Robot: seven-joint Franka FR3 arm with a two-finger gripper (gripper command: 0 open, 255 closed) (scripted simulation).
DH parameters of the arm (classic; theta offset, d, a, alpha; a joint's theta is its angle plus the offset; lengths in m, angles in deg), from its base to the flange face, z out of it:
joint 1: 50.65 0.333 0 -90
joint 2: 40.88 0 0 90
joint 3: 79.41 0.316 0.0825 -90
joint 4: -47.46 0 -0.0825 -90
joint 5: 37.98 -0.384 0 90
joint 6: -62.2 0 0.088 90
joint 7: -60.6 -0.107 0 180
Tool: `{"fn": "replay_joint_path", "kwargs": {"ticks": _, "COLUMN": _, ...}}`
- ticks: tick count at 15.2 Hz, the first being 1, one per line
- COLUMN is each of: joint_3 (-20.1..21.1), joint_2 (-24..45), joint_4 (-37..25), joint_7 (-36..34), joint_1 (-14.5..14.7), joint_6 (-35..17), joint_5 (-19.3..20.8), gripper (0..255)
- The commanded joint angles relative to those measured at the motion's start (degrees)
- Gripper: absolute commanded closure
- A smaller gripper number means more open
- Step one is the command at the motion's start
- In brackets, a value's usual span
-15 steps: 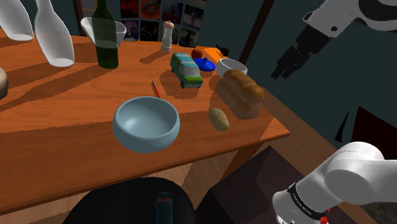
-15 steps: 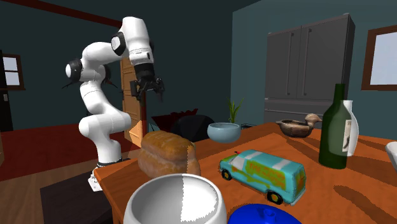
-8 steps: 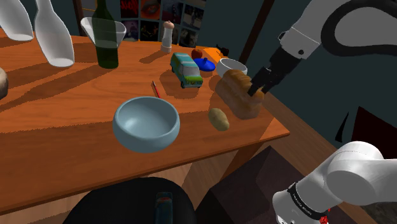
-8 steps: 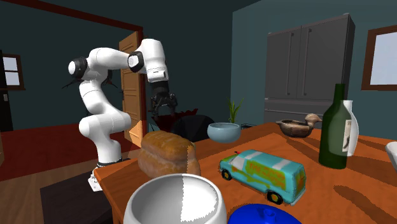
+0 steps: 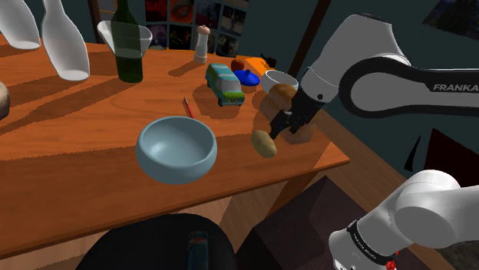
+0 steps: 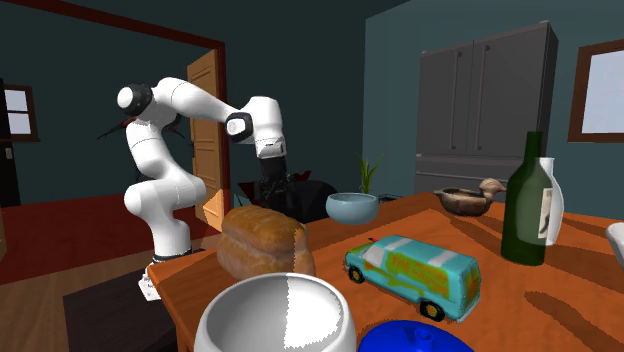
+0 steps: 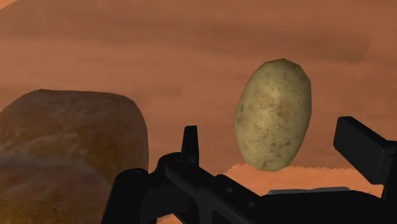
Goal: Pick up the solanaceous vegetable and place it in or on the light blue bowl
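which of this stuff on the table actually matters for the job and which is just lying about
For the job:
- brown speckled oval potato
- light blue round bowl
- black two-finger gripper, open, close by the potato

Lying about:
- brown bread loaf
- teal toy van
- dark green bottle
- white bowl
- white pepper mill

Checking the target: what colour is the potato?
The potato is speckled tan, clearest in the wrist view.
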State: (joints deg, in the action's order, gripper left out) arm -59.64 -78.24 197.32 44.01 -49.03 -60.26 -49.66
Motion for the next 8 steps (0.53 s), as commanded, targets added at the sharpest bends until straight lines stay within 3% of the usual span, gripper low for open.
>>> {"fn": "replay_joint_path", "kwargs": {"ticks": 1, "joint_3": 3.2, "joint_2": 3.4, "joint_4": 0.1, "joint_7": -3.1, "joint_1": -0.2, "joint_6": -3.8, "joint_5": 0.0, "gripper": 0}}
{"fn": "replay_joint_path", "kwargs": {"ticks": 8, "joint_3": 5.8, "joint_2": 8.3, "joint_4": 2.5, "joint_7": -4.8, "joint_1": -0.9, "joint_6": -11.2, "joint_5": 0.4, "gripper": 0}}
